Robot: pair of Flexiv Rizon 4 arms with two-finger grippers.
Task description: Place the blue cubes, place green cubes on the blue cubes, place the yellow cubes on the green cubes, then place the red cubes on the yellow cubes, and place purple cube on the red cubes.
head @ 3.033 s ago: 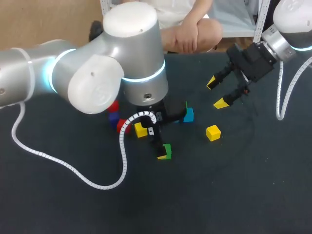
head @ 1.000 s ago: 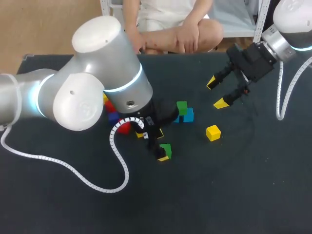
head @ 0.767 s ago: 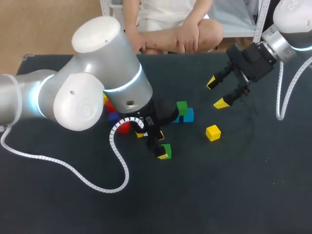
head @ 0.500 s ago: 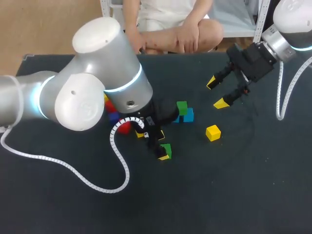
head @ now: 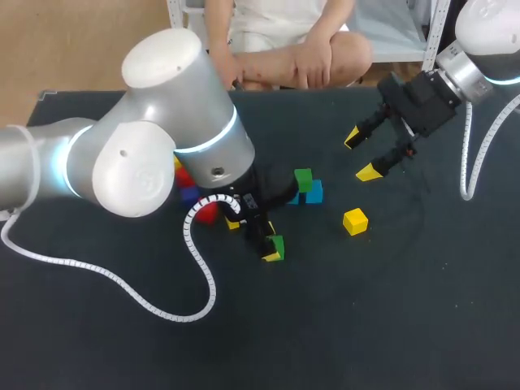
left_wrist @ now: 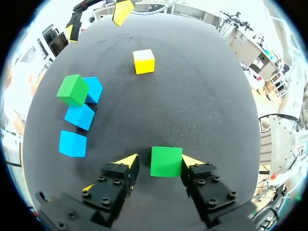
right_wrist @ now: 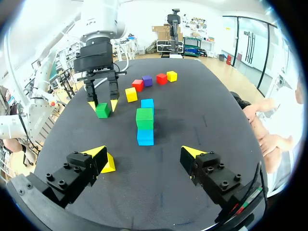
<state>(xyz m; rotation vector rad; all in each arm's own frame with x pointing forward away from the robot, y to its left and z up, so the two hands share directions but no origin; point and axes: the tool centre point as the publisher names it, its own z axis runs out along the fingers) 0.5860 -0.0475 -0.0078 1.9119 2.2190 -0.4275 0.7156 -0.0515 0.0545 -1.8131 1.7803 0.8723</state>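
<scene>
Flanking smooth green cube [left_wrist: 166, 161], left hand [left_wrist: 160, 158] slightly spread, touching one flat face only; right hand [right_wrist: 147, 155] splayed wide.

You've got green cubes [left_wrist: 166, 161], blue cubes [left_wrist: 73, 143], yellow cubes [left_wrist: 143, 61], red cubes [right_wrist: 161, 78], one purple cube [right_wrist: 147, 80], your table [head: 366, 325] dull black, arms [head: 162, 138] silver with cyan-lit rings, fingertips [left_wrist: 126, 160] bright yellow

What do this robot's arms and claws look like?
The left arm and right arm are silver-grey with rounded white joint caps and glowing light-blue rings; a white ribbed cable trails from each. The left claw and right claw are black, blocky and yellow-tipped.
</scene>
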